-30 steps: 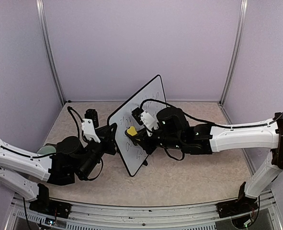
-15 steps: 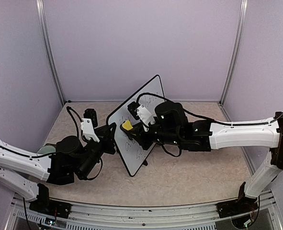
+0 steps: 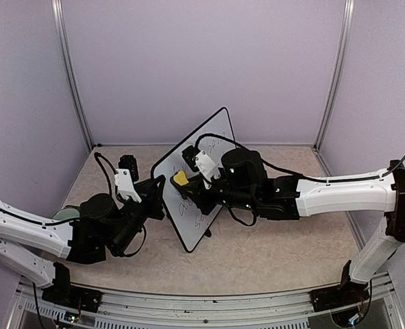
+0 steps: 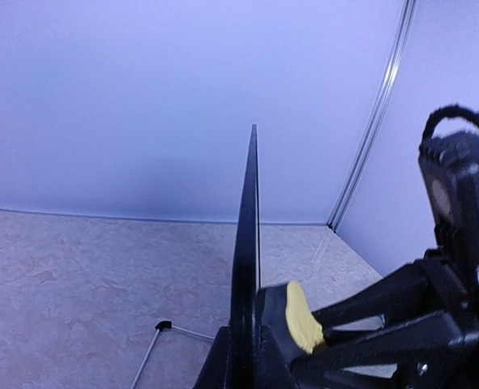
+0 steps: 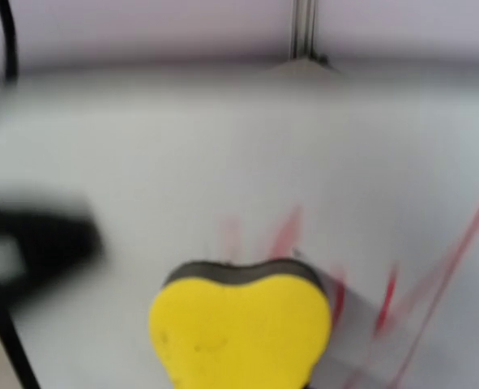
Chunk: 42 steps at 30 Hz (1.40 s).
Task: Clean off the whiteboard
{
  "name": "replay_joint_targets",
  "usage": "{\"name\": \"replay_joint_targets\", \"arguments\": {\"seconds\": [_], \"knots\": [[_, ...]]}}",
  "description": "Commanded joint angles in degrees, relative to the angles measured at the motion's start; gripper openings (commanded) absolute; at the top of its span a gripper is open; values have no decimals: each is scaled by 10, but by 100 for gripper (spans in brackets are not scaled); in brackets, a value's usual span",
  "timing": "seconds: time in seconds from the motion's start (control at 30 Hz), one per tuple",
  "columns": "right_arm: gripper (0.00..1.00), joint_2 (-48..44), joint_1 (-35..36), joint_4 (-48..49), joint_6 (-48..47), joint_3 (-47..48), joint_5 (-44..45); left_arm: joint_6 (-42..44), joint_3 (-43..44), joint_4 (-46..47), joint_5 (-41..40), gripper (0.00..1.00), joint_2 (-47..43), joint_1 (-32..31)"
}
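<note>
- My left gripper (image 3: 157, 190) is clamped tight on the left edge of the whiteboard (image 3: 212, 140). The board stands up on edge mid-table, its face toward my right arm.
- My right gripper (image 3: 186, 184) is pinched narrow on a yellow eraser (image 3: 180, 179), which is pressed against the board's face near that left edge.
- Dark handwriting (image 3: 188, 205) runs just below the eraser.
- The board's low corner rests on the table (image 3: 277, 253), with bare tabletop near and to the right of it.
- A small black object (image 3: 129, 164) sits behind my left gripper.
</note>
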Motion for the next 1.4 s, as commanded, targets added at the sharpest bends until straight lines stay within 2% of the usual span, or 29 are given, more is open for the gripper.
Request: {"name": "replay_joint_targets", "arguments": {"seconds": [0.0, 0.27, 0.6, 0.7, 1.17, 1.37], "knots": [[0, -7, 5, -7, 30, -51, -15, 34, -7, -23, 7, 0, -11, 6], [0, -12, 6, 1, 37, -78, -34, 34, -4, -23, 16, 0, -11, 11], [0, 18, 6, -28, -20, 76, 7, 27, -4, -24, 20, 0, -7, 10], [0, 33, 4, -29, -31, 91, 21, 27, -4, -24, 19, 0, -6, 10], [0, 35, 2, 39, 52, -93, -28, 31, -12, -23, 19, 0, -22, 13], [0, 33, 2, 42, 56, -100, -30, 31, -18, -23, 19, 0, -27, 13]]}}
